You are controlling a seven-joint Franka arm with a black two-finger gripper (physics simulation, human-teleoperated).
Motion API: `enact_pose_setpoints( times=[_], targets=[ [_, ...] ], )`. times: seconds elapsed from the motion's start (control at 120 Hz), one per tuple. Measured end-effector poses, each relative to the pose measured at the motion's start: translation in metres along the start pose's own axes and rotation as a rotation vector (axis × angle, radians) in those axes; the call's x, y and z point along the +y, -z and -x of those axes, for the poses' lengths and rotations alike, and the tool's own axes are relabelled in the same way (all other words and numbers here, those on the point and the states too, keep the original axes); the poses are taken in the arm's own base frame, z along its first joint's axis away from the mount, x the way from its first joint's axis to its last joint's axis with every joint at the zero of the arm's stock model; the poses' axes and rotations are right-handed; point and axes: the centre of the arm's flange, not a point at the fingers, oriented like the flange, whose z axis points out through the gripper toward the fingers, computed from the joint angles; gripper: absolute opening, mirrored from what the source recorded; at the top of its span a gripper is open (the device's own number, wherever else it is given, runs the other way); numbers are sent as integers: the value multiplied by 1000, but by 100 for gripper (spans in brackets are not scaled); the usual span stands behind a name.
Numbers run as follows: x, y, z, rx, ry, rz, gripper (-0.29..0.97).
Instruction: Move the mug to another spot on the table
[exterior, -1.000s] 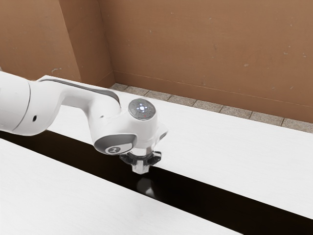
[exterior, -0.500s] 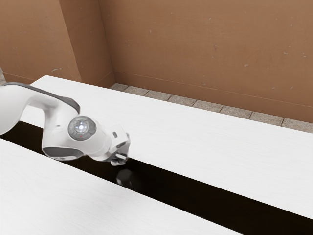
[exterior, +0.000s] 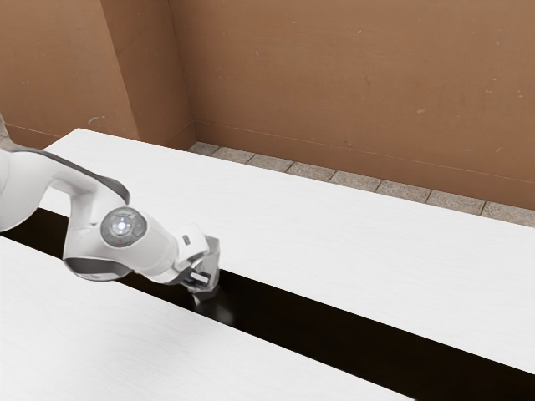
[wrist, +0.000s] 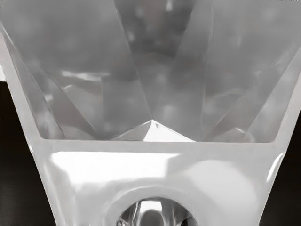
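Nothing to read out here: no word, number or brand mark shows on the white arm (exterior: pixel 138 246), the table (exterior: pixel 359 225) or the brown wall (exterior: pixel 351 75). The round cap on the arm's joint (exterior: pixel 122 225) carries a small lit dot pattern, but no characters can be made out in it. Up close in the wrist view, the glossy pale mug (wrist: pixel 150 160) is plain too, with no print or label on it.

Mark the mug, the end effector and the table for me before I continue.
mug (wrist: pixel 150 84), wrist view, on its faceted grey wall.
end effector (exterior: pixel 201 286), exterior view, at its dark tip.
table (exterior: pixel 359 234), exterior view, on its bare white top.
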Motion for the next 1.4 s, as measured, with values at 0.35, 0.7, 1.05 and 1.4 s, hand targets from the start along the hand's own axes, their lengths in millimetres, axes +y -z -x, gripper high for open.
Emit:
enact_pose_setpoints(
  times=[0.35, 0.7, 1.05, 1.4],
  targets=[
    [-1, 3, 4, 0, -1, 12, 52],
    [-3, 32, 16, 24, 2, 17, 63],
    [16, 119, 7, 188, -26, 9, 65],
    [-59, 225, -246, -5, 659, -65, 65]
  ],
)
